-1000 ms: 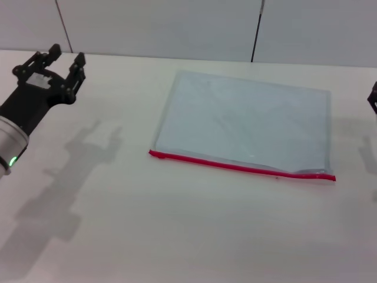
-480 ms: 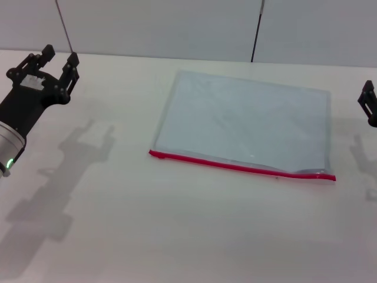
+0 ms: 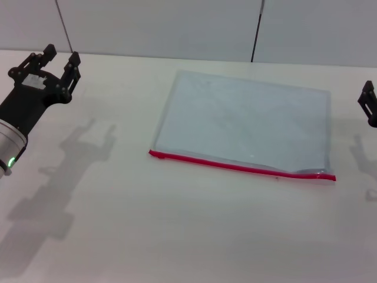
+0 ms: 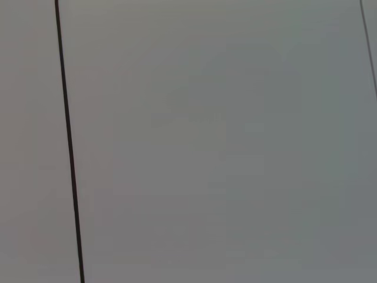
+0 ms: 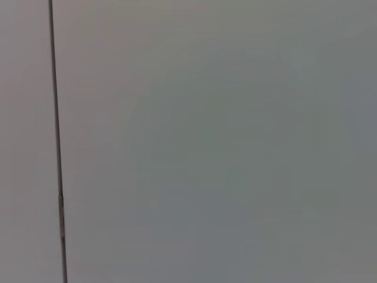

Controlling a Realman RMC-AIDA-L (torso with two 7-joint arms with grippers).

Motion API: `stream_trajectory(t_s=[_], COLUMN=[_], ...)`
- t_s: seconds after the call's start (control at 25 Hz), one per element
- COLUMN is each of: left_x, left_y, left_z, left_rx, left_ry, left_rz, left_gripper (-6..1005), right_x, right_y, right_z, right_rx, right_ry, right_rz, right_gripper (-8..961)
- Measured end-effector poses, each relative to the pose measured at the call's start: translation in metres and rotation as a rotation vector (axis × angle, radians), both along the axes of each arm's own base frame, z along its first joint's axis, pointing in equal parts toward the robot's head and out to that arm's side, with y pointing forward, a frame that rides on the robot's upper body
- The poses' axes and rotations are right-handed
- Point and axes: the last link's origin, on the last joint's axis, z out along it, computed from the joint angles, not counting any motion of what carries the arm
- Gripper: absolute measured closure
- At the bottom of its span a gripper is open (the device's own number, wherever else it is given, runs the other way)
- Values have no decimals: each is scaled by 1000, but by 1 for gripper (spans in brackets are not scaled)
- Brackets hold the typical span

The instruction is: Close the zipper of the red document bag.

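From the head cam I've got both arms off the bag, so no step is visibly in hand. L gripper (image 3: 52, 59) hangs over the table's (image 3: 177, 236) far-left corner w/ fingers spread apart, holding nothing. R gripper (image 3: 369, 103) only pokes in at the right edge, approx level w/ the bag's far half; can't tell how its fingers stand. Both wrist cams show just blank wall, no help. The red document bag (image 3: 247, 121) lies flat mid-table, a bit right of centre, clear body w/ the red zipper strip (image 3: 235, 165) along the near edge, running from the left corner to the right one. Can't make out the slider, nor whether the strip is shut or gaping; near the right end the clear sheet bulges a little above the strip, which might mean open there, not sure. So this fits either a bag awaiting zipping or one zipped w/ arms backed off. I'd want a closer look at the strip before deciding anything.
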Motion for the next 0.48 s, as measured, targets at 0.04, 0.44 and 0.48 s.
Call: stream_trajectory(t_s=[0.04,0.44,0.48], left_x=[0,0,0], left_y=[0,0,0], left_z=[0,0,0], left_rx=[0,-1,-1], left_ry=[0,0,-1], left_rz=[0,1,0], left_gripper=[513,513,513], right_x=[0,-1,-1], right_y=[0,1,1], right_z=[0,0,0], right_rx=[0,0,0], right_ry=[1,3,3], right_rz=[0,2,3], right_gripper=[85,85,85])
